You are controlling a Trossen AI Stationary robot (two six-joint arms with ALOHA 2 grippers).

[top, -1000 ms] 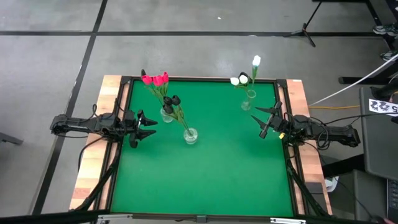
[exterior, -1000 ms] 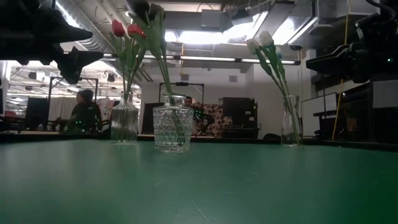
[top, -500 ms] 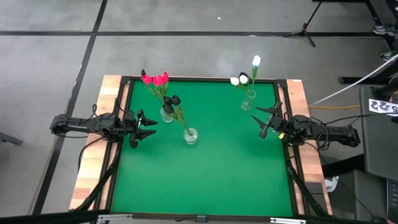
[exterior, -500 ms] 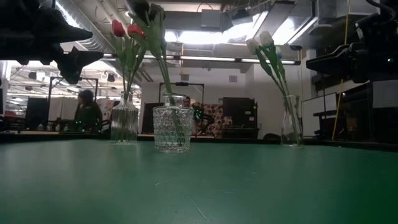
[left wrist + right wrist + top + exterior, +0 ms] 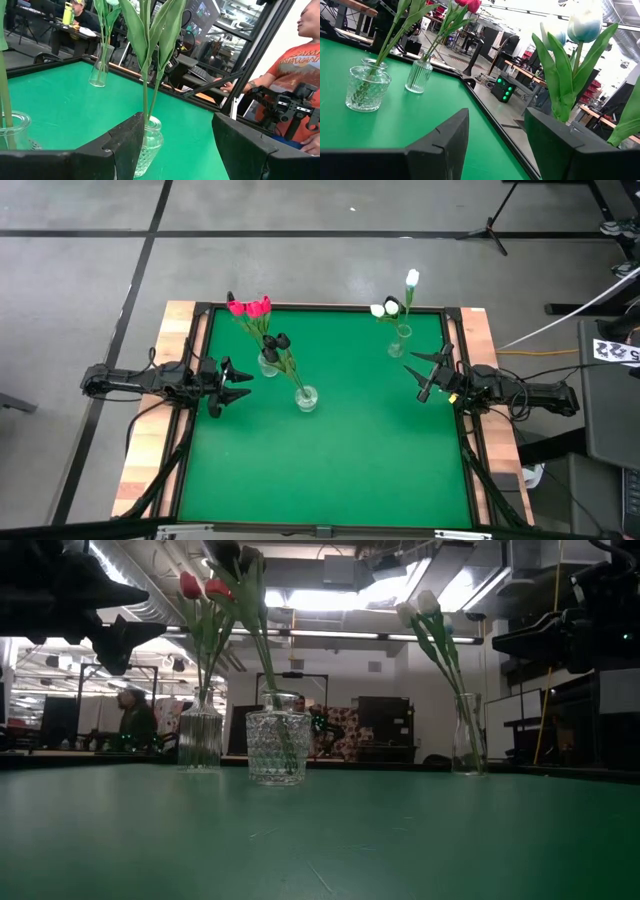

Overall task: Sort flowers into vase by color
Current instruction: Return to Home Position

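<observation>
Left gripper [image 5: 243,384] and right gripper [image 5: 418,378] hang open and empty at the green tabletop's [image 5: 330,465] side edges, since all long-stemmed fake tulips [image 5: 250,308] stand in clear glass vases [image 5: 306,399].

1. Slim clear glass vase [image 5: 398,346] with white tulips [image 5: 378,310]: near the bench's [image 5: 340,470] far right corner.
2. Ribbed glass vase [image 5: 268,366] with pink-red tulips [image 5: 250,307]: toward the far left corner.
3. Round patterned glass vase [image 5: 306,399] with black tulips [image 5: 277,341]: just beside it, nearer the centre.
</observation>
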